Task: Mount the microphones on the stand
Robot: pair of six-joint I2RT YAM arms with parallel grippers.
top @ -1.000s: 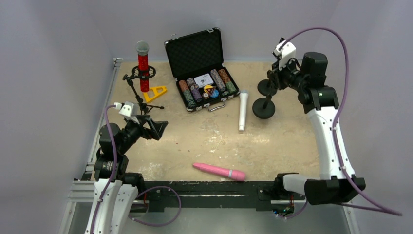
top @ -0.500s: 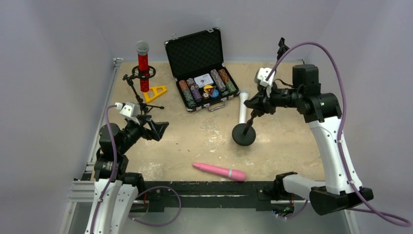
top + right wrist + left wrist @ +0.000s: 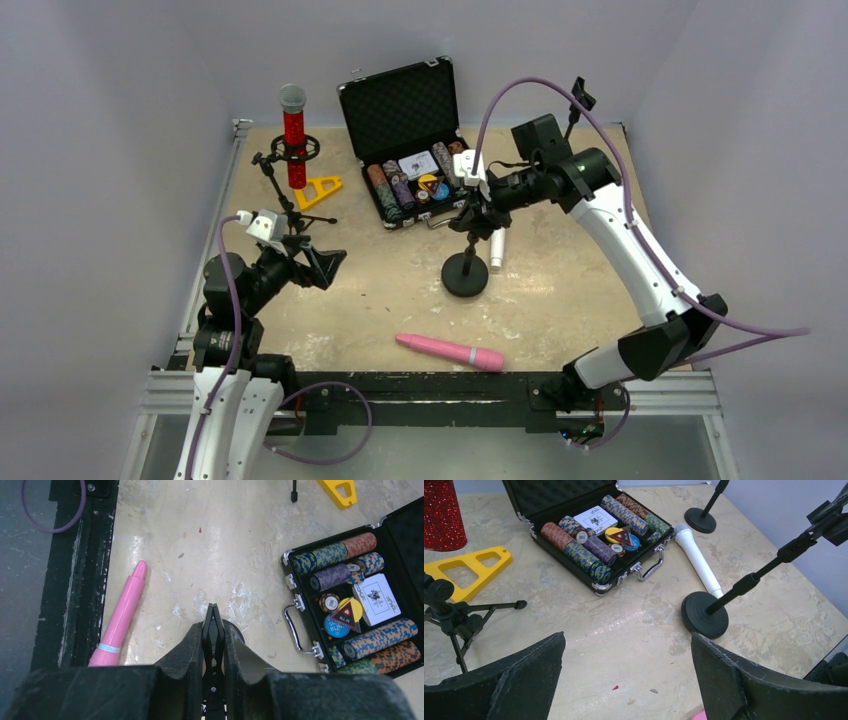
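Right tool clamps the round-base stand, white microphone lying just beside.

The round-base stand is in front of the chip case, just beside a lying microphone.

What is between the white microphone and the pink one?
The round black base of the stand in the right claw sits between the white microphone and the pink microphone, seen in the top view.

Glittery red microphone, glossy smooth pink microphone
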